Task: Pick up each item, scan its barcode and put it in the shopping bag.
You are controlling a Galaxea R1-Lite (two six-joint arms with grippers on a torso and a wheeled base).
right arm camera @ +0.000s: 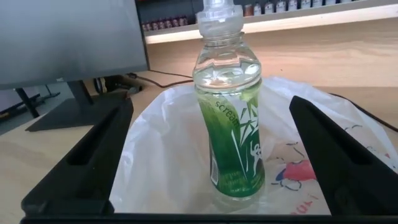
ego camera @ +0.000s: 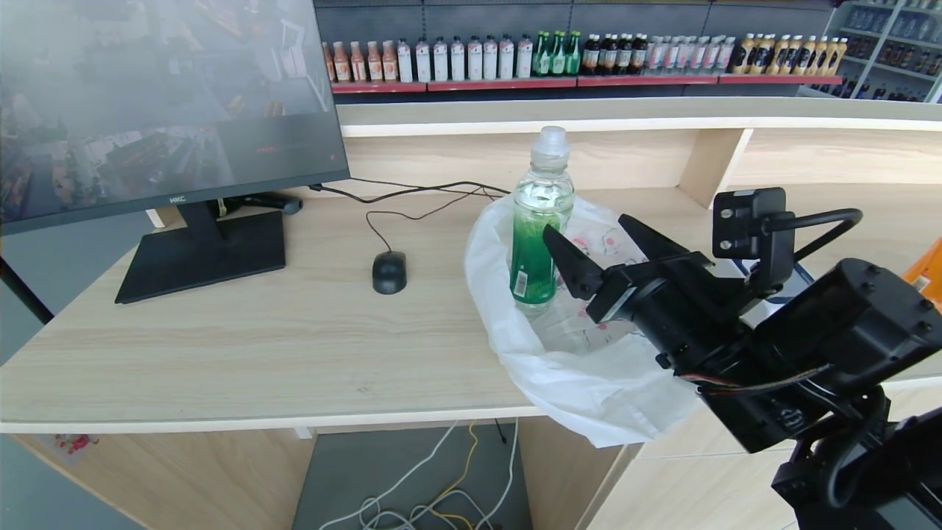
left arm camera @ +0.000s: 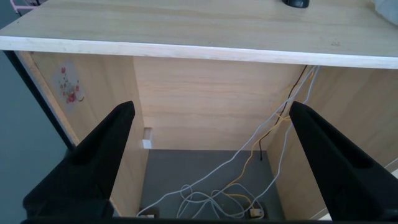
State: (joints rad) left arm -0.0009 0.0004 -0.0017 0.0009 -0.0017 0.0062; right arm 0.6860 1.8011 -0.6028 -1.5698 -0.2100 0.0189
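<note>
A clear bottle (ego camera: 541,221) with a green label and a clear cap stands upright on the white shopping bag (ego camera: 581,361), which lies spread on the counter's right side. The bottle (right arm camera: 231,118) rises beyond the tips of my right gripper's two black fingers, which stand wide apart and clear of it. My right gripper (ego camera: 607,234) is open, just to the right of the bottle and a little nearer than it. My left gripper (left arm camera: 211,155) is open below the counter's front edge, with nothing between its fingers.
A monitor (ego camera: 158,103) on its stand occupies the counter's left, with a black mouse (ego camera: 388,271) and its cable in the middle. A raised ledge (ego camera: 625,114) runs behind. Loose cables (left arm camera: 249,180) hang under the counter. An orange object (ego camera: 929,274) sits at the far right.
</note>
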